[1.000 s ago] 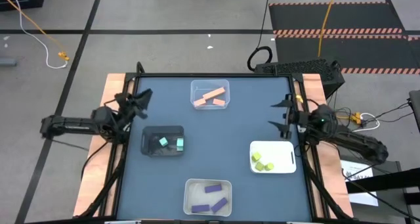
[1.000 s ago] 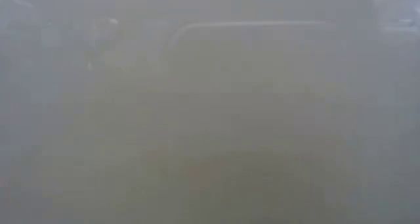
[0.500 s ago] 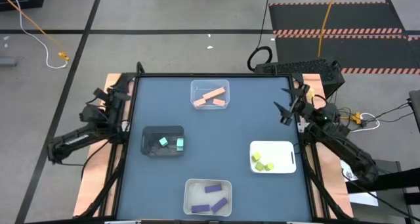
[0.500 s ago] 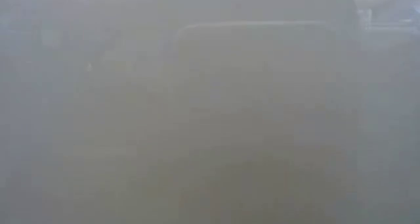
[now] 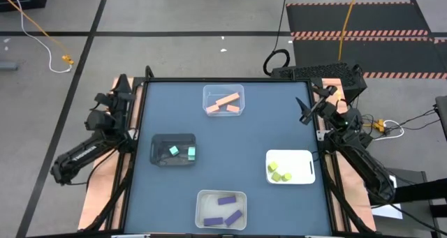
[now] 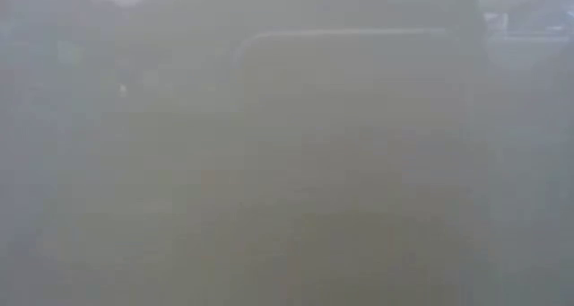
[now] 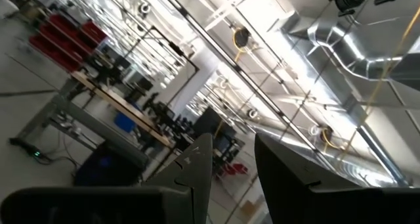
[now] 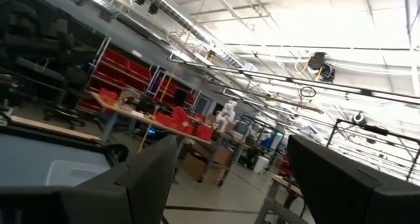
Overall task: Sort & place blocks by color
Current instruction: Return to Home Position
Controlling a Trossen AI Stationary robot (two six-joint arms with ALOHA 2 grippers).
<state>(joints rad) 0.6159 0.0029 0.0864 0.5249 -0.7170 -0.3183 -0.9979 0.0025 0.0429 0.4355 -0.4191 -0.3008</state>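
Observation:
The blocks lie sorted in four trays in the high view. Orange bars (image 5: 225,102) are in a clear tray, teal pieces (image 5: 181,151) in a black tray, yellow-green pieces (image 5: 281,171) on a white tray, and purple bars (image 5: 227,209) in a pale tray. My left gripper (image 5: 121,82) is off the table's far-left corner, open by a narrow gap (image 7: 233,152) and empty. My right gripper (image 5: 313,104) is at the table's right edge near the far corner, wide open (image 8: 233,165) and empty. Both wrist views look up at the room's ceiling.
The clear tray (image 5: 208,91) is near the far edge and the black tray (image 5: 159,142) left of centre. The white tray (image 5: 302,156) is on the right and the pale tray (image 5: 202,197) at the near edge. Blue table top (image 5: 230,147) shows between them. The low view is fogged over.
Both arms have drawn back from the table. My left gripper moved from over the left edge outward toward the far-left corner and tipped upward. My right gripper moved toward the far edge along the right side and tipped upward. The blocks and trays stayed where they were.

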